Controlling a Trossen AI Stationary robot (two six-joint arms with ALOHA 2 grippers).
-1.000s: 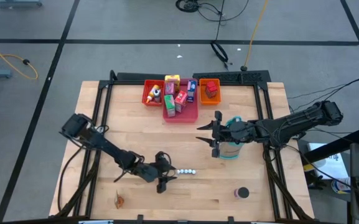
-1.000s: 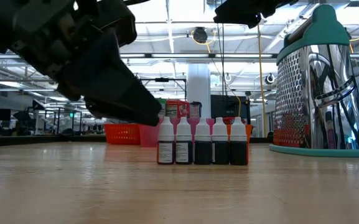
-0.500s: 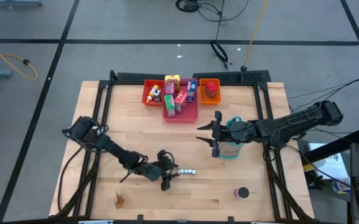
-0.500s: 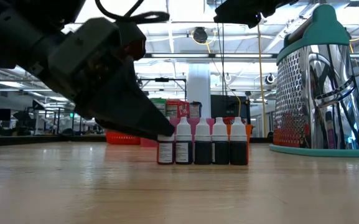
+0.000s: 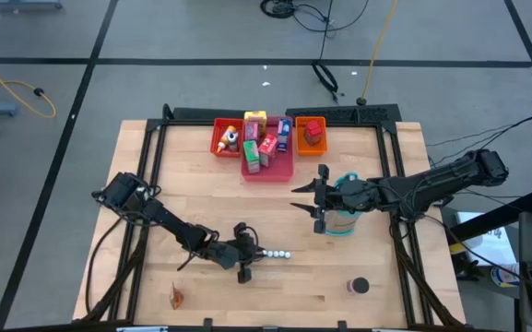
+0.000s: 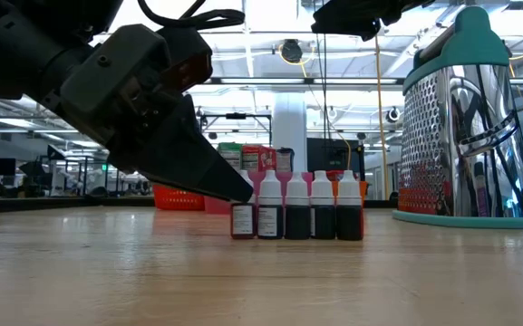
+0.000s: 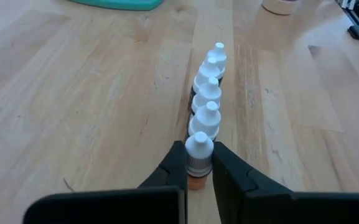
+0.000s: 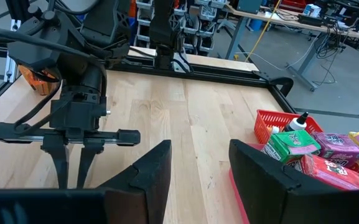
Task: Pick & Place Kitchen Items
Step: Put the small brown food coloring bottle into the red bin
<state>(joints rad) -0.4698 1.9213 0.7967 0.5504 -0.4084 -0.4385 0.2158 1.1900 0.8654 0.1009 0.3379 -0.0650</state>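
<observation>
Since a second ago the left end effector (image 7: 199, 171) has slid forward and closed on the end bottle (image 7: 198, 155) of the tiny bottles (image 6: 297, 206) row, mid-tabletop (image 5: 201, 184). Light, rigid, tippy; grip its body. The right end effector (image 8: 198, 168) hovers open.

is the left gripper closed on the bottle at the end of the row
Yes, in the left wrist view the left gripper has its dark fingers pressed against both sides of the nearest small white-capped bottle in the row.
</observation>
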